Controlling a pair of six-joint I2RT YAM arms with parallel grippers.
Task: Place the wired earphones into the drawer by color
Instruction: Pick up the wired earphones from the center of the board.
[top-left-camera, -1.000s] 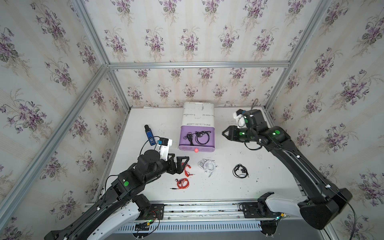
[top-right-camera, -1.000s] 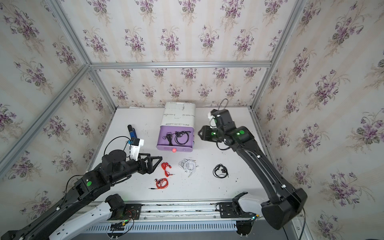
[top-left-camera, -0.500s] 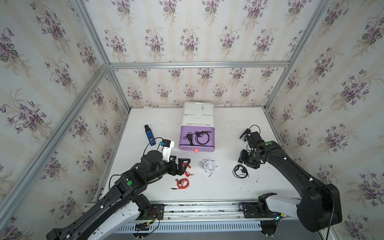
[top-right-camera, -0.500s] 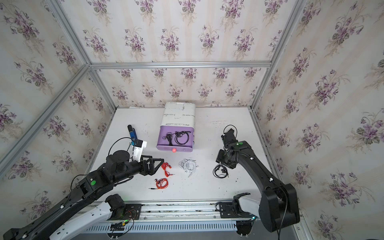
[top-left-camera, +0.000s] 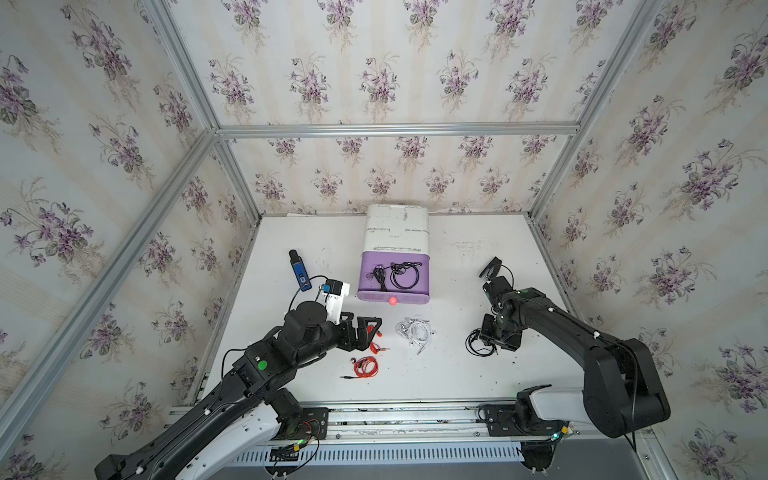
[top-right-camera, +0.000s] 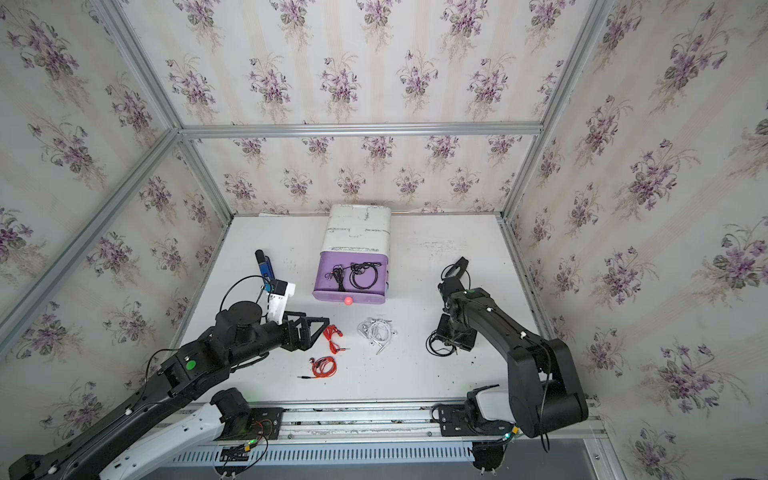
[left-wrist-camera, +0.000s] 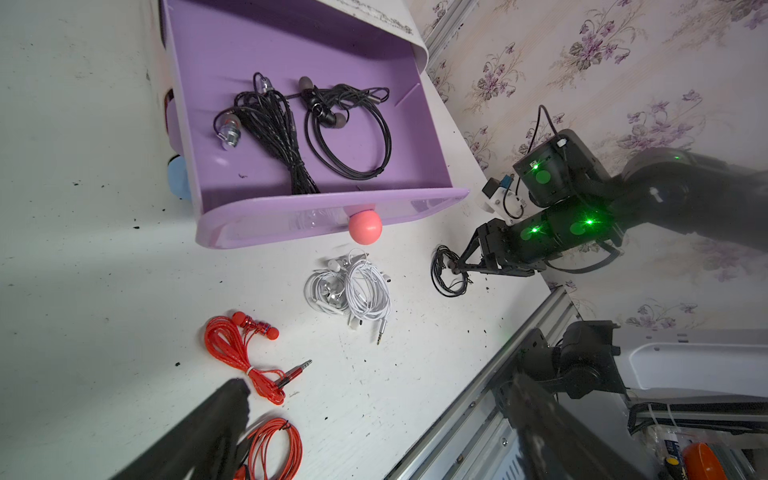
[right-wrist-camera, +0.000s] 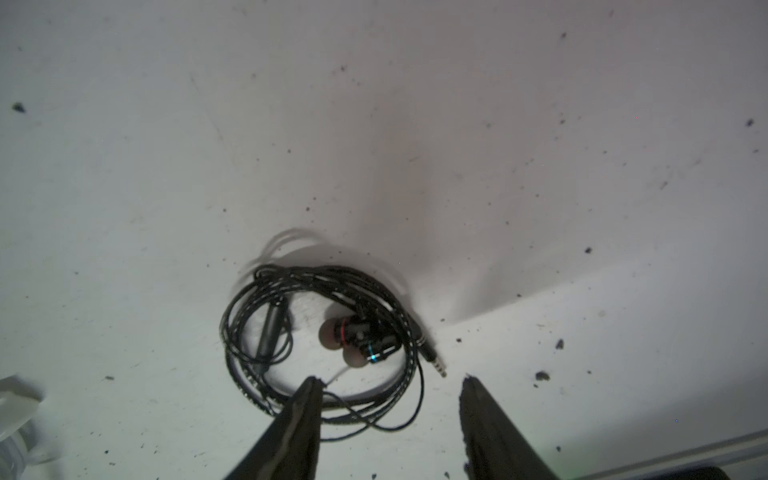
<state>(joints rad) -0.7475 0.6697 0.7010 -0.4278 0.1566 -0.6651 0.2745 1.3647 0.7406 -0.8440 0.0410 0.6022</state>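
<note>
The purple drawer stands pulled out, and two black wired earphones lie in it. On the table in front lie a white coil, two red coils, and a black coil. My right gripper is low over the black coil and open. One fingertip rests over its cord, and part of the loop lies between the fingers. My left gripper is wide open beside the red coils and holds nothing.
A white cabinet holds the drawer at the back middle. A blue-and-black gadget lies at the back left. A metal rail runs along the front edge. Papered walls close in both sides.
My right arm has swung from beside the drawer down to the black coil at the front right, and its jaws have widened. My left arm has hardly moved.
</note>
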